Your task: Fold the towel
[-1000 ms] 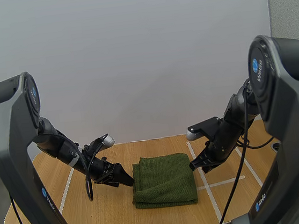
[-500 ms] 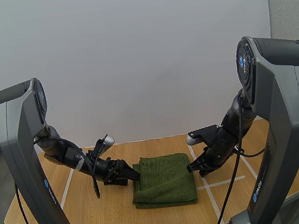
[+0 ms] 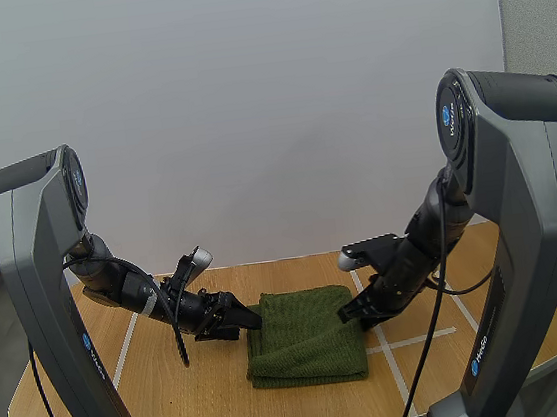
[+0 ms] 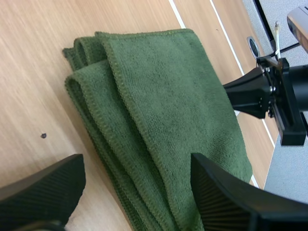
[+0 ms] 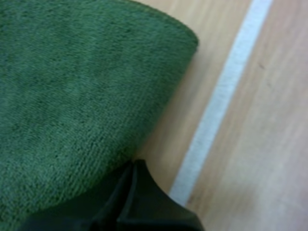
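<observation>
The left end effector (image 4: 137,168) is open. Its two ribbed fingers (image 4: 45,190) stand well apart, one over bare wood and the other over cloth, so the stacked left edge of the towel (image 4: 163,106) lies in the gap between them. In the high view it sits low at the towel's left side. The right end effector (image 5: 136,166) is closed on nothing, its fingers lying together as one dark wedge. The tip is at the towel's right edge, near a white tape line (image 5: 226,86); whether it touches the cloth I cannot tell.

The towel is dark green terry, already folded into a thick rectangle of several layers. It lies flat on the middle of the wooden surface (image 3: 180,401), between the two arms. On its left side the layer edges lie in straight, stepped hems. On its right the fold is a smooth closed curve.

By my judgement it will handle as light, soft and limp. Lifted by one point it would sag, and the layers would slide apart. The nap should give good grip. For a further fold, the best hold is a pinch across all the layers at an edge, low to the surface and near a corner, with each arm taking its own side.
</observation>
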Controlling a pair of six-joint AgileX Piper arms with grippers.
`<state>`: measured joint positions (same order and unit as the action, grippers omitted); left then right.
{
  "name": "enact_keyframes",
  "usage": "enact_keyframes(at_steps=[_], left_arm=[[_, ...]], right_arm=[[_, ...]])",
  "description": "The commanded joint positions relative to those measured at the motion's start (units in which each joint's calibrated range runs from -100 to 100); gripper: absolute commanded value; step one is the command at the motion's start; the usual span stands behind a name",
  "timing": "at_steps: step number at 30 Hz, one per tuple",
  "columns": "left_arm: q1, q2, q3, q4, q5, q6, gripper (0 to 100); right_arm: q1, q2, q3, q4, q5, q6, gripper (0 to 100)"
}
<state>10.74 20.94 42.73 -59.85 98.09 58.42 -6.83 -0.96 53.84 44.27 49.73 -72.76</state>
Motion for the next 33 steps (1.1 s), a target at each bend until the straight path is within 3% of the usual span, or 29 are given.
enact_keyframes(at_steps=[1,8,14,22,28,33], left_arm=[[-0.11,0.05,-0.36,-0.89,1.91,0.31,100],[-0.3,0.05,-0.36,-1.0,1.91,0.31,100],[-3.21,0.05,-0.36,-0.8,1.91,0.31,100],[-4.37,0.05,-0.36,-0.78,-1.32,-0.54,100],[-6.75,0.05,-0.36,-0.78,-1.68,-0.54,100],[-7.7,0.05,-0.36,-0.9,-3.06,-0.04,100]], right_arm=[[1.12,0.14,0.34,0.1,1.82,-0.15,0],[1.1,0.14,0.34,0.1,2.14,-0.15,0],[1.1,0.14,0.34,0.1,2.33,-0.15,0],[1.1,0.14,0.34,0.1,3.03,-0.15,0],[1.1,0.14,0.34,0.1,3.03,-0.15,0],[1.1,0.14,0.34,0.1,3.03,-0.15,0]])
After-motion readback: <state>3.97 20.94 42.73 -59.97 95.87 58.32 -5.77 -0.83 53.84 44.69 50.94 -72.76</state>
